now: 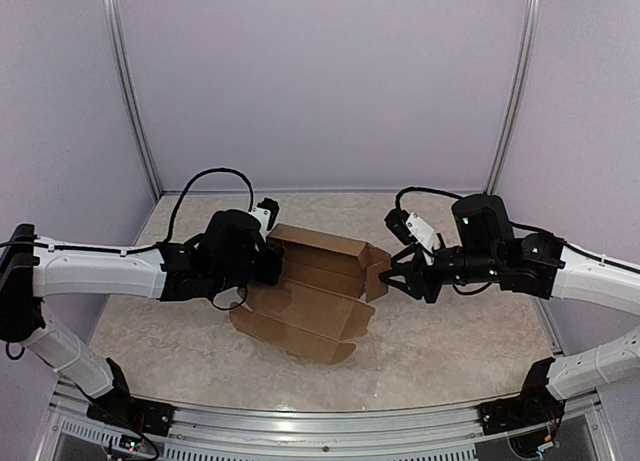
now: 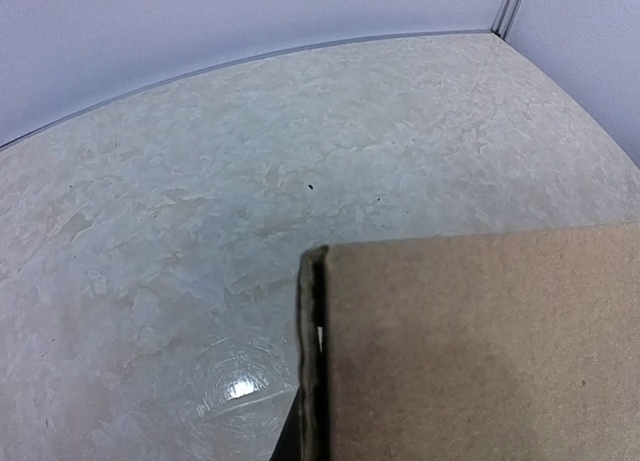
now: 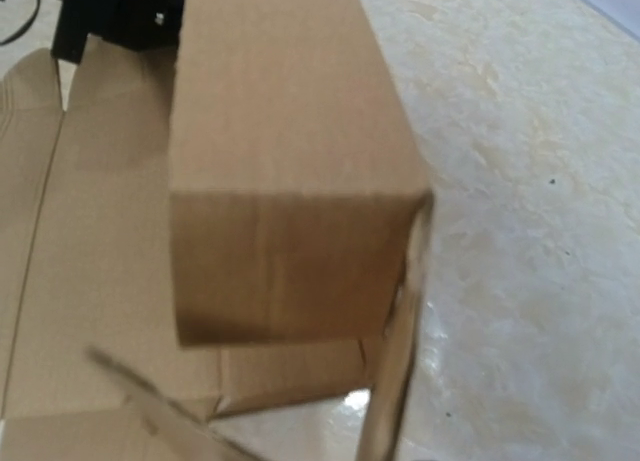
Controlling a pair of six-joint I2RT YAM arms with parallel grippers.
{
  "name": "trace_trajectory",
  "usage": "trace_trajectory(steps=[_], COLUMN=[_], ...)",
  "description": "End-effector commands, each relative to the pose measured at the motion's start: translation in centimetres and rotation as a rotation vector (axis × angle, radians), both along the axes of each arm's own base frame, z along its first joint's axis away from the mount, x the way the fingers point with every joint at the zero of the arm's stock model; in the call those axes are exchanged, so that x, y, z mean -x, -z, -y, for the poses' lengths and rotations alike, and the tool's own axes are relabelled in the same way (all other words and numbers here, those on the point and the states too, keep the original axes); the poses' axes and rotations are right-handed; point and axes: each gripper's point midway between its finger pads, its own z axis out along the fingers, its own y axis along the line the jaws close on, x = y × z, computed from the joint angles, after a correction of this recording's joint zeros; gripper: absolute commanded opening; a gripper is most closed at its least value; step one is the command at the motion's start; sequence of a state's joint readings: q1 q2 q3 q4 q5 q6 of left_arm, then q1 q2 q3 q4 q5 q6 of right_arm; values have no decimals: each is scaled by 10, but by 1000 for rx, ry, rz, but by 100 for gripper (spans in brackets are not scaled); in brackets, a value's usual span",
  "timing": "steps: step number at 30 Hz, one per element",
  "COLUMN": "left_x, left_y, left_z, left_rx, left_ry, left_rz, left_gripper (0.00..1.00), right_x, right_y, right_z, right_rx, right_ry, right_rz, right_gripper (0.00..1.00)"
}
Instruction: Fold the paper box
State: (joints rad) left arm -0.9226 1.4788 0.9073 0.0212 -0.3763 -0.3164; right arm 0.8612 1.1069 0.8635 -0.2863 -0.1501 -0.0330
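The paper box (image 1: 310, 301) is brown cardboard, partly folded, in the middle of the table. Its back wall stands up and its front panel lies flat toward me. My left gripper (image 1: 272, 266) is at the box's left end, shut on the wall. The left wrist view shows that cardboard wall (image 2: 480, 341) edge-on, with a dark finger (image 2: 285, 446) beside it. My right gripper (image 1: 388, 277) is at the box's right end, its fingers apart just beside the side flap (image 1: 376, 271). The right wrist view shows the raised wall (image 3: 280, 131) and a blurred flap (image 3: 392, 361); its own fingers are out of frame.
The table (image 1: 450, 351) is a pale marbled surface enclosed by lilac walls. Metal posts (image 1: 128, 91) (image 1: 515, 81) stand at the back corners. An aluminium rail (image 1: 300, 431) runs along the near edge between the arm bases.
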Motion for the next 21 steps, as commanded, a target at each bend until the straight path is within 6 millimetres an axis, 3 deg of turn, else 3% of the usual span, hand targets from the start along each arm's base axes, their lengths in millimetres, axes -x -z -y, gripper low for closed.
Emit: trace_trajectory(steps=[1,11,21], left_x=[6,2,-7], left_y=[-11,-10,-4], left_z=[4,4,-3], left_rx=[7,2,-30], left_ry=[19,-17,-112], left_rz=[32,22,-4], left_gripper=[0,0,0], right_x=[-5,-13,-28], right_y=[-10,-7,-4], right_z=[-10,-21,-29], right_rx=[-44,-71,-159], right_ry=[-18,-11,129], right_rz=[8,1,7], right_gripper=[37,36,38])
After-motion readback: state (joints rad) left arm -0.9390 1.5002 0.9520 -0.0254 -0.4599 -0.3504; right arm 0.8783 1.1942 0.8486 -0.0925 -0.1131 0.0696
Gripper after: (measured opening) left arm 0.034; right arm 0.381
